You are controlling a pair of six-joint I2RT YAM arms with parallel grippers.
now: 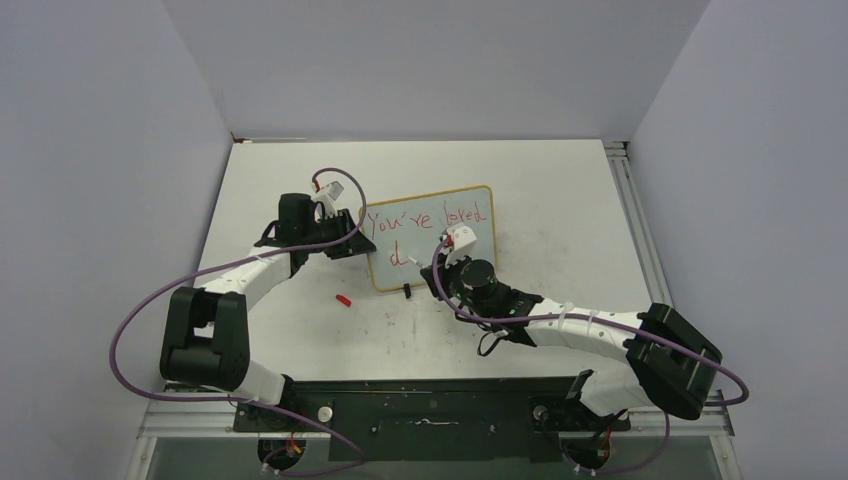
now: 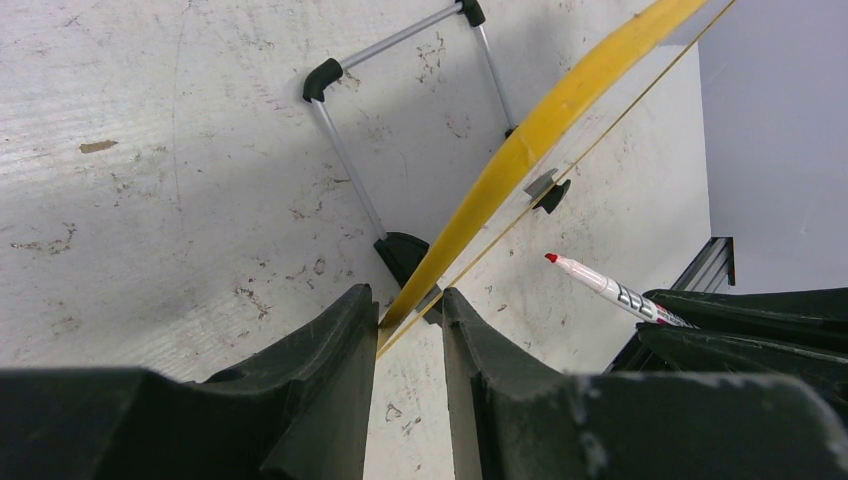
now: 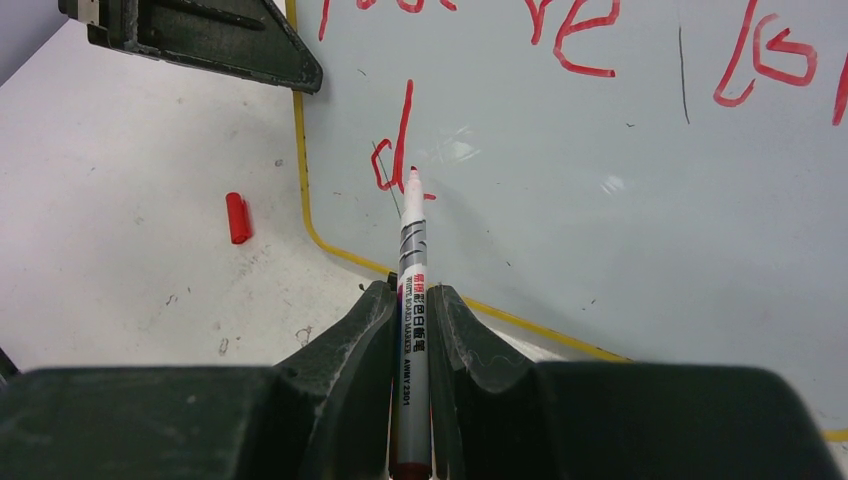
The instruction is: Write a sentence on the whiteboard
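— What is the surface like?
— White and flat, with grey scuffs and small chips all over it.
— What sits on it?
— The whiteboard, near the middle. It is propped at a tilt on small black feet, with a thin metal stand behind it that also rests on the surface.
— Anything else?
— A small red cap. It lies on its side near the board's lower left corner, not touching it.
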